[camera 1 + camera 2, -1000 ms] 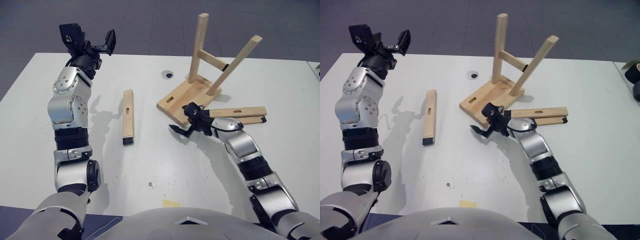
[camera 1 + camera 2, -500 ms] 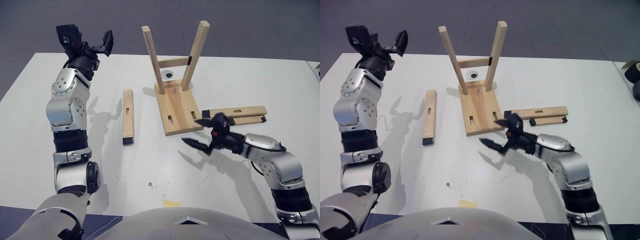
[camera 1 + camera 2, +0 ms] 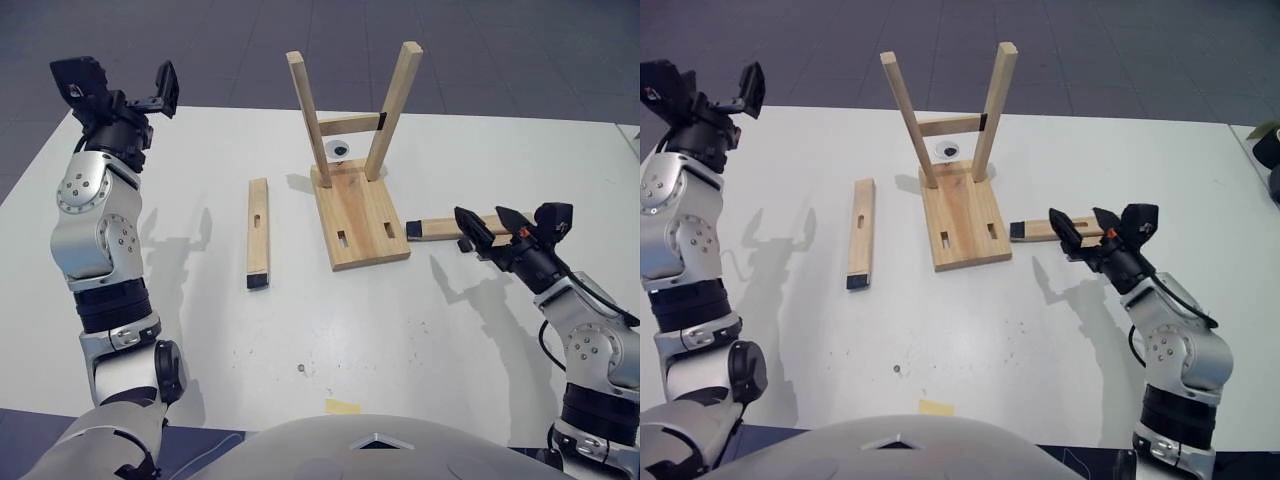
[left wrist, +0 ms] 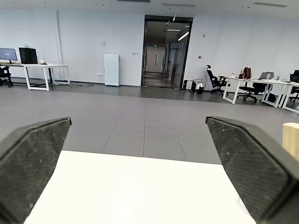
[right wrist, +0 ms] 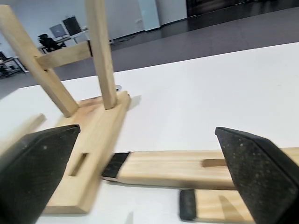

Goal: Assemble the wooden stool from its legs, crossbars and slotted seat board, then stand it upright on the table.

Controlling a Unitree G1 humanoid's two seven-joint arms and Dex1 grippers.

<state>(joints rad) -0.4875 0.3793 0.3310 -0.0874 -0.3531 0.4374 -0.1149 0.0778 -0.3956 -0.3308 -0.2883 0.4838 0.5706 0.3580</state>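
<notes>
A white table [image 3: 300, 330] carries a wooden stool at the halfway stage. The slotted seat board [image 3: 358, 212] lies flat near the table's middle, underside up, so that parts can be pushed down into it. Two legs already stand in its far end, the left one [image 3: 305, 120] and the right one [image 3: 393, 110], leaning away from each other and tied by a crossbar [image 3: 350, 124]. The two slots at the near end [image 3: 343, 238] are not yet filled.

The robot's left gripper [image 3: 120, 85] is held high over the far left corner, jaws spread wide with nothing between them. It appears parked there to leave the work clear. The right gripper [image 3: 492, 222] hovers low at the right side, jaws also wide apart and empty. It is lined up over a loose leg [image 3: 435, 227] that lies just beside the seat board with its black-capped end toward the board. Judging by that stance, this leg is the next pick. Touching it on the near side lies what looks like a second piece [image 5: 224, 207], though the gripper hides too much to be sure.

A third loose leg [image 3: 258, 233] lies apart, to the left of the board, within the left arm's reach. A small round port [image 3: 339, 149] sits in the tabletop behind the stool.
</notes>
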